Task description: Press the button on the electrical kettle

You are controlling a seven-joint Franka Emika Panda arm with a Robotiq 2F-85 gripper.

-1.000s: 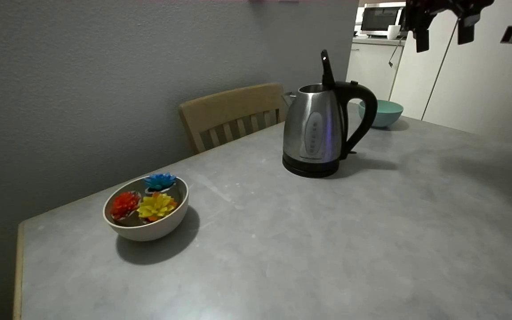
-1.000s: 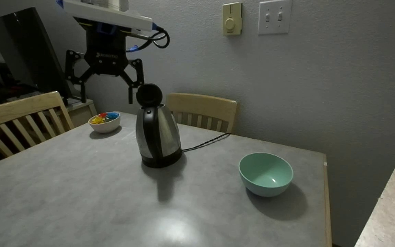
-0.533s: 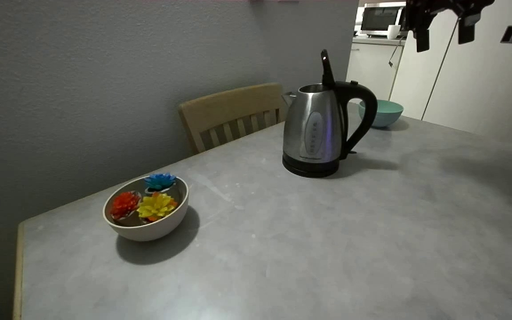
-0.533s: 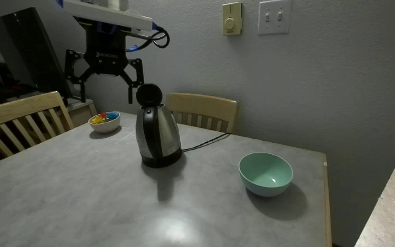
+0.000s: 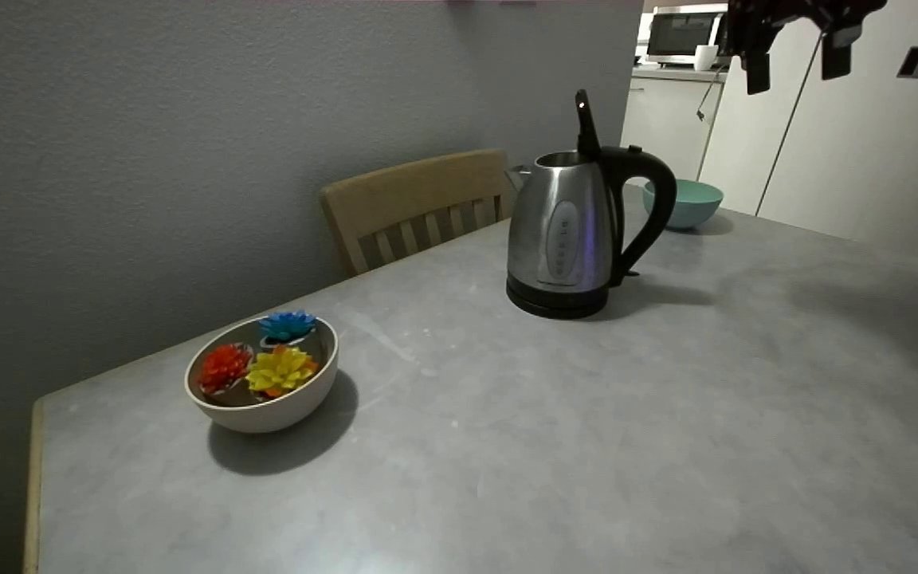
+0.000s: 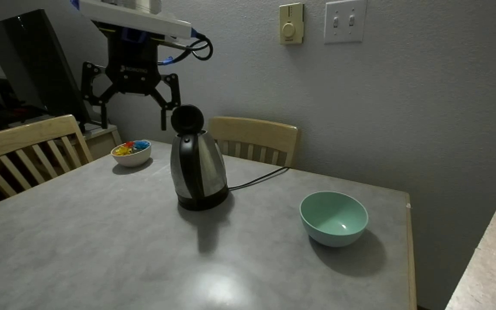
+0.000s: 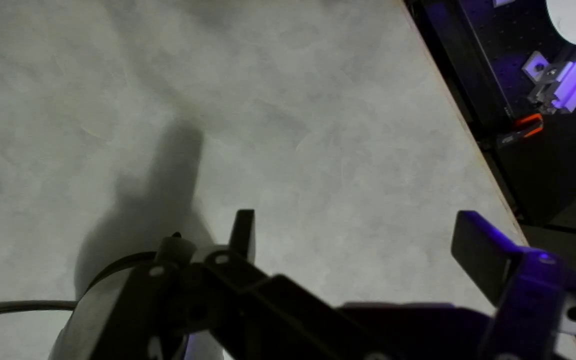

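Observation:
The electrical kettle [image 5: 562, 231] stands upright on the table, brushed steel with a black base and black loop handle [image 5: 658, 199]. It also shows in an exterior view [image 6: 208, 168]. Its black lid [image 6: 187, 119] is raised. A small knob [image 5: 635, 148] is on top of the handle, and a small black tab [image 5: 632, 273] juts out at the handle's foot. My gripper [image 6: 134, 128] is open and empty, above the table at about lid height; it shows in an exterior view [image 5: 797, 84]. In the wrist view the gripper [image 7: 353, 230] partly hides the kettle [image 7: 98, 310] at lower left.
A white bowl [image 6: 132, 161] of colourful flowers and a green bowl [image 6: 333, 221] stand on the grey table [image 6: 101, 241]. The kettle's cord [image 6: 261, 178] runs to the table edge. Wooden chairs [image 6: 256, 133] stand against the table, by the wall.

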